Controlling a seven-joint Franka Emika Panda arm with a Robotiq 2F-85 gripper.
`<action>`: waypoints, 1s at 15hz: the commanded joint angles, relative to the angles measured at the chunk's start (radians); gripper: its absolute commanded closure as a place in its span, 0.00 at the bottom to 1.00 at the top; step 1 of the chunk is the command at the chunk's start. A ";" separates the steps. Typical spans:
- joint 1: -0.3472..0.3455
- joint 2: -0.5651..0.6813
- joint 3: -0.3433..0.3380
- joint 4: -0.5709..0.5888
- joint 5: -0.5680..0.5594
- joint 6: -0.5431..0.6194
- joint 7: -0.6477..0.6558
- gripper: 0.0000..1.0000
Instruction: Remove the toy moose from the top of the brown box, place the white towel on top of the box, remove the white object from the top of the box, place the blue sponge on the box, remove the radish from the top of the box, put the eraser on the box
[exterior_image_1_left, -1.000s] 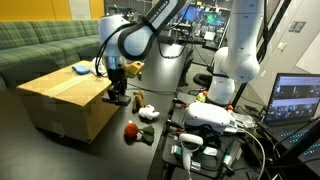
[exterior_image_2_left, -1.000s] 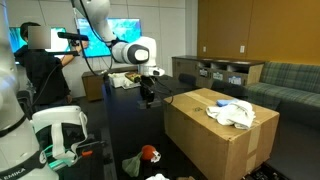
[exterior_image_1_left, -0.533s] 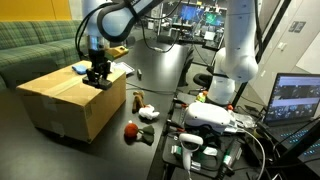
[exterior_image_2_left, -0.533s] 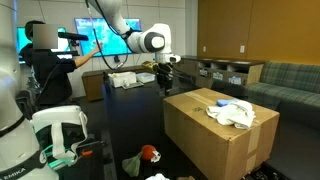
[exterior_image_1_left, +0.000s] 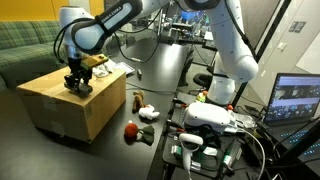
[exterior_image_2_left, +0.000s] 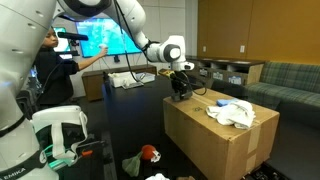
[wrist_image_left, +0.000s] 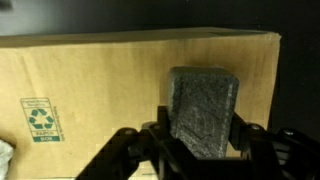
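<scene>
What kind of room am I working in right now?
Most likely a robotics lab with a lounge corner. There is a green couch behind the brown box, a large lit screen, and an open laptop among cabled equipment.

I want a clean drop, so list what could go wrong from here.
1. The pincer grips the eraser by its sides, held flat. If it is released too high, it may bounce.
2. In an exterior view it is near a corner of the brown box, so the eraser could slip off the edge.
3. The white towel lies bunched further along, and landing there would leave the eraser tilted.
</scene>
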 joint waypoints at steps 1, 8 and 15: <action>0.028 0.128 -0.037 0.187 -0.017 -0.061 0.030 0.68; 0.026 0.124 -0.051 0.254 -0.007 -0.182 0.017 0.01; -0.013 -0.112 -0.025 0.083 0.013 -0.326 -0.055 0.00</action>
